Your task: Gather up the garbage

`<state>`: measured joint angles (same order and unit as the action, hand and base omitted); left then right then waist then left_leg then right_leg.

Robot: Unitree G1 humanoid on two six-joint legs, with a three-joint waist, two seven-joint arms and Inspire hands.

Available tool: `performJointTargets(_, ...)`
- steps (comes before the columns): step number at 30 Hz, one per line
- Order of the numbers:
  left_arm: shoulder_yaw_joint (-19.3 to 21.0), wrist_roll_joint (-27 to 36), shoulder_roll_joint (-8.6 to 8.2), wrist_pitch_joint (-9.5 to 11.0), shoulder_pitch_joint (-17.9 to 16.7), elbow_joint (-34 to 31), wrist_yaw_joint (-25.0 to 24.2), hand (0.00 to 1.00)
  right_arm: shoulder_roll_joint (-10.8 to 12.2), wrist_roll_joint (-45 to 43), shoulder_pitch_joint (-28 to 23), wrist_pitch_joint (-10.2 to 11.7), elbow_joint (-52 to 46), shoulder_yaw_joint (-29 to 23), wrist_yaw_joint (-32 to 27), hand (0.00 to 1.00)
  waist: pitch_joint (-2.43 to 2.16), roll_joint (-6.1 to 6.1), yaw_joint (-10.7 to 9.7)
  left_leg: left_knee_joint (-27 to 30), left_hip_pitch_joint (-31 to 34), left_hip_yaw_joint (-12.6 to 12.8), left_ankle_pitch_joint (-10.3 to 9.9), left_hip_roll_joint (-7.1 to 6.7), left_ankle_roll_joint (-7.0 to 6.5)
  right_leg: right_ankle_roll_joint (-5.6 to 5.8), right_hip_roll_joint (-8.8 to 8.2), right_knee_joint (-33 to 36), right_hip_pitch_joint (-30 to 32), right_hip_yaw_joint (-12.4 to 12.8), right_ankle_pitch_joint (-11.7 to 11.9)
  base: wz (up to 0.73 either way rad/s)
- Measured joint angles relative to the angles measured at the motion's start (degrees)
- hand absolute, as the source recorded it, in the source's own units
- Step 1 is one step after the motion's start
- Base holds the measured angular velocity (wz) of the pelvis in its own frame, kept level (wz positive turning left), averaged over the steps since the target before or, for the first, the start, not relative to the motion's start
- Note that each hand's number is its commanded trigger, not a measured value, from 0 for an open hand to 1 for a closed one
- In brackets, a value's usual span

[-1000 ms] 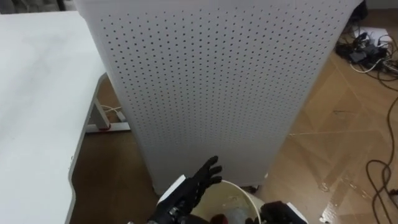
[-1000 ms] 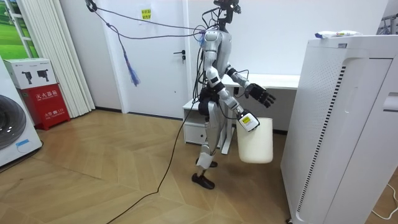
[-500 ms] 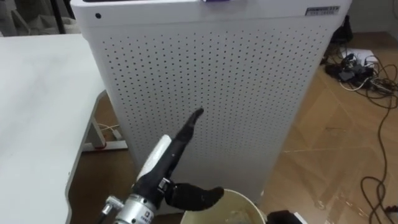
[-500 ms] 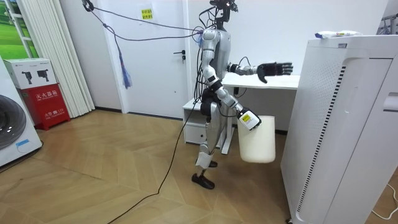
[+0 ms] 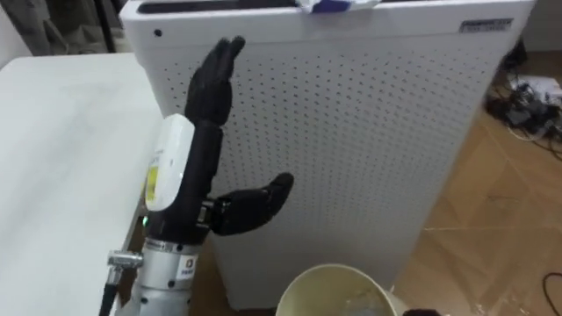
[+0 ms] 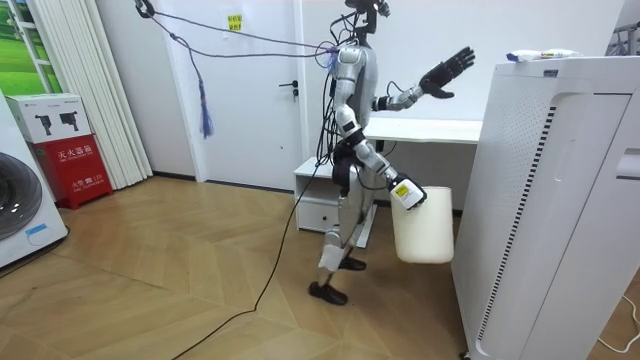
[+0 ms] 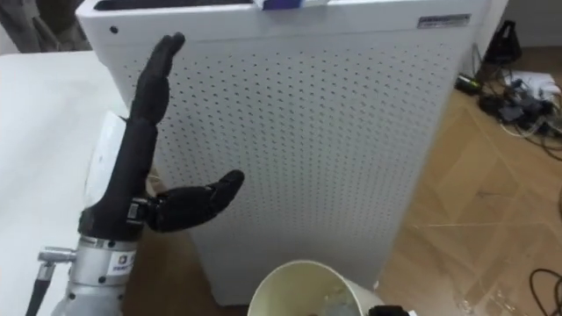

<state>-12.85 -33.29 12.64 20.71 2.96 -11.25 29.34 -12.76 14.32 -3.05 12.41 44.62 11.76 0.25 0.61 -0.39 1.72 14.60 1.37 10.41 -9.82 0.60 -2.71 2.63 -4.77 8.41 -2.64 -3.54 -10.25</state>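
A crumpled white and blue wrapper (image 5: 329,4) lies on top of a tall white perforated appliance (image 5: 369,132), also seen in the room view as the wrapper (image 6: 540,56). My left hand (image 5: 209,92) is raised in front of the appliance's upper left corner, open, fingers straight up and thumb out, holding nothing. It is below and left of the wrapper, apart from it. My right hand (image 6: 400,192) hangs low and is shut on the rim of a white bin (image 6: 425,225). The bin's round rim (image 5: 307,285) shows below me.
A white table (image 5: 61,158) stands to my left, close beside the appliance. Cables and plugs (image 5: 536,105) lie on the wooden floor to the right. In the room view I stand beside the table (image 6: 430,128), facing the appliance (image 6: 560,200).
My left hand rose from low beside the bin to the height of the appliance's top edge. In the room view I have stepped closer to the appliance with the bin.
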Motion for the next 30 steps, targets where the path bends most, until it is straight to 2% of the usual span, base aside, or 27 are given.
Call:
performJointTargets(1,1.05,-0.22,0.13,0.02,0.04,0.08,1.19,0.00,0.01,-0.97,-0.34,0.05,-0.45,0.08,-0.16,1.00,0.19,0.85,-0.18,0.21,-1.11,-2.88,-0.40,0.50,0.70,-1.16,0.94,-0.68,1.33,-1.54,2.84,-0.40)
performJointTargets(2,1.39,-0.38,0.13,0.37,0.14,-0.04,1.80,0.00,-0.03,-1.34,-0.89,0.12,-0.76,0.09,-0.57,1.00,-0.02,1.49,-0.58,0.72,-1.69,-3.06,-0.88,0.97,1.52,-1.53,1.22,0.21,0.47,-2.88,3.42,-0.30)
performJointTargets(4,1.58,-2.36,0.23,1.08,0.64,0.01,2.76,0.00,0.02,-1.33,-1.01,0.10,-0.77,0.52,-1.18,1.00,0.13,1.99,-1.05,2.18,-1.87,-2.63,-1.53,1.84,2.49,-1.81,1.99,0.65,-0.04,-2.94,3.24,-0.13)
performJointTargets(6,1.29,-4.01,0.31,1.65,0.95,0.16,3.33,0.00,0.29,-1.32,-1.11,0.07,-0.67,1.31,-1.38,1.00,0.65,1.35,-1.56,6.24,-1.17,-2.43,-2.24,2.49,3.27,-2.66,2.37,2.97,0.17,-3.07,1.45,-0.11)
performJointTargets(8,1.48,-3.98,0.37,2.08,0.95,0.43,4.22,0.00,-0.14,-1.39,-2.05,0.04,-0.44,3.09,-1.26,1.00,0.83,1.10,-1.07,17.81,2.20,-2.51,-3.93,4.87,4.34,-4.08,3.53,7.41,0.74,-4.33,-1.49,-0.29)
performJointTargets(9,1.63,-3.97,0.37,2.13,0.97,0.59,4.50,0.00,-0.23,-1.40,-2.37,0.00,-0.43,3.14,-1.25,1.00,0.91,1.27,-1.05,21.88,3.61,-2.76,-3.91,5.67,4.34,-4.37,3.77,8.09,0.67,-4.63,-2.11,-0.27)
performJointTargets(10,1.85,-4.58,0.26,2.28,0.95,1.09,5.37,0.00,-0.62,-1.45,-2.92,-0.04,-0.42,2.82,-1.29,1.00,1.10,2.14,-1.00,29.50,6.44,-3.46,-3.56,6.97,4.51,-5.12,4.69,10.21,0.64,-4.38,-3.60,-0.24)
performJointTargets(11,2.60,-5.98,0.09,2.34,0.96,1.49,5.67,0.00,-0.88,-1.43,-3.24,-0.15,-0.42,2.46,-1.31,1.00,1.45,2.64,-1.23,35.00,8.63,-5.23,-2.30,7.81,5.21,-5.69,5.57,12.68,0.68,-3.63,-5.17,-0.25)
performJointTargets(12,3.20,-7.81,0.13,2.82,0.94,1.98,6.52,0.00,-0.93,-1.44,-3.80,-0.26,-0.43,2.13,-1.31,1.00,1.41,2.28,-1.25,37.40,10.34,-6.66,-2.15,7.42,5.24,-5.99,5.98,14.72,0.73,-2.16,-6.51,-0.14)
performJointTargets(13,3.48,-8.28,0.10,3.32,1.04,2.12,6.76,0.00,-0.97,-1.42,-3.80,-0.37,-0.43,1.93,-1.37,1.00,1.38,2.30,-1.48,36.74,10.76,-6.74,-2.74,6.98,4.78,-6.09,5.95,15.47,0.87,-1.82,-7.07,-0.13)
performJointTargets(14,3.59,-9.16,-0.07,4.39,1.29,2.27,7.55,0.00,-0.94,-1.25,-3.74,-0.90,-0.42,1.24,-1.40,1.00,1.37,2.26,-1.33,34.23,12.28,-6.85,-3.97,5.58,4.26,-6.05,5.45,16.82,1.63,-1.07,-7.87,-0.19)
performJointTargets(15,3.59,-9.31,-0.10,4.98,1.28,2.27,8.11,0.00,-1.02,-1.12,-3.67,-1.22,-0.37,0.83,-1.45,1.00,1.43,2.13,-1.18,32.35,13.09,-6.98,-4.07,4.67,4.12,-6.01,4.96,17.34,1.89,-0.80,-8.12,-0.34)
performJointTargets(16,3.65,-9.85,-0.21,5.64,1.29,2.21,9.28,0.00,-1.63,-0.91,-3.67,-1.50,-0.26,0.57,-1.60,1.00,1.39,1.98,-0.91,26.63,14.57,-7.36,-3.85,2.94,4.44,-5.75,4.32,17.54,2.12,-0.27,-8.33,-0.43)
performJointTargets(17,3.75,-10.88,-0.19,6.02,1.53,2.01,10.34,0.00,-1.87,-0.75,-3.68,-1.58,-0.26,0.63,-1.68,1.00,1.33,2.03,-0.36,19.14,15.29,-7.50,-2.77,2.31,5.28,-5.63,4.13,17.48,2.60,0.30,-8.55,-0.44)
performJointTargets(18,3.78,-11.47,-0.20,6.08,1.71,1.93,10.57,0.00,-1.83,-0.72,-3.68,-1.71,-0.24,0.66,-1.97,1.00,1.29,2.08,0.01,15.39,15.29,-7.77,-1.89,2.24,5.30,-5.51,4.16,17.50,2.63,0.69,-8.76,-0.43)
performJointTargets(19,3.89,-12.31,-0.28,6.27,2.03,1.88,10.61,0.00,-1.65,-0.72,-3.68,-1.83,0.12,0.67,-2.20,1.00,0.89,1.74,0.31,10.89,15.28,-8.35,1.37,1.79,4.58,-5.04,4.09,17.68,2.48,1.49,-9.48,-0.36)
performJointTargets(20,4.09,-13.50,-0.33,6.34,2.09,1.65,10.69,0.00,-1.36,-0.79,-3.69,-2.02,0.65,0.73,-1.94,1.00,-0.28,1.04,0.39,9.45,14.57,-8.01,3.53,1.01,3.44,-4.27,3.56,17.55,2.42,1.95,-9.97,-0.29)
performJointTargets(21,4.25,-13.85,-0.29,6.43,2.20,1.34,10.72,0.00,-1.20,-0.80,-3.66,-2.03,0.63,0.72,-1.89,1.00,-0.63,0.90,0.37,8.93,13.95,-7.77,4.10,0.46,2.69,-3.89,3.00,17.54,2.18,1.92,-10.19,-0.31)
performJointTargets(22,4.40,-14.01,-0.25,6.54,2.20,0.62,11.13,0.00,-1.05,-0.82,-3.64,-2.03,0.43,0.71,-1.91,1.00,-0.35,0.15,0.47,8.87,12.83,-7.29,5.17,-0.22,1.73,-3.20,2.22,17.31,1.37,1.70,-10.60,-0.35)
performJointTargets(23,4.74,-14.68,-0.20,6.56,2.21,0.06,11.41,0.00,-0.79,-0.82,-3.72,-2.05,0.43,0.71,-1.91,1.00,-0.37,-0.71,0.90,9.72,12.26,-6.30,4.48,-0.67,1.02,-2.68,1.43,17.24,0.95,1.25,-10.89,-0.35)
performJointTargets(25,5.15,-15.94,0.01,6.40,2.38,-1.35,11.44,0.00,-0.77,-0.80,-3.66,-2.05,0.25,0.66,-1.90,1.00,-0.23,-1.07,1.13,10.97,12.23,-5.95,2.66,-1.37,0.46,-2.08,0.55,15.98,-0.17,1.22,-11.20,-0.18)
performJointTargets(27,5.08,-16.39,0.61,6.31,2.66,-2.71,11.44,0.00,-0.74,-0.85,-3.59,-2.07,0.23,0.66,-1.89,1.00,-0.14,-0.91,1.09,12.31,12.16,-5.85,0.86,-2.10,-0.17,-1.24,-0.35,15.26,-1.28,1.02,-11.64,0.00)
performJointTargets(28,5.02,-16.38,0.90,6.22,3.34,-2.97,11.55,0.00,-0.78,-0.90,-3.58,-2.28,0.24,0.66,-1.91,1.00,-0.10,-0.65,0.77,13.27,12.15,-5.82,-0.44,-2.57,-0.70,-0.66,-1.07,15.87,-1.84,-0.24,-11.97,0.15)
performJointTargets(29,4.75,-16.39,1.11,5.92,4.43,-2.99,11.69,0.00,-0.77,-0.86,-3.41,-2.57,0.35,0.83,-1.86,1.00,0.13,-0.17,0.38,14.48,12.04,-5.82,-1.89,-2.81,-1.20,-0.44,-1.53,17.63,-2.07,-1.49,-12.09,0.15)
performJointTargets(30,4.67,-16.40,1.18,5.91,4.87,-3.05,11.71,0.00,-0.74,-0.83,-3.40,-2.64,0.36,0.91,-1.65,1.00,0.13,0.02,0.32,14.91,11.92,-5.85,-2.44,-3.09,-1.39,-0.34,-1.98,18.85,-1.88,-1.85,-12.15,0.09)
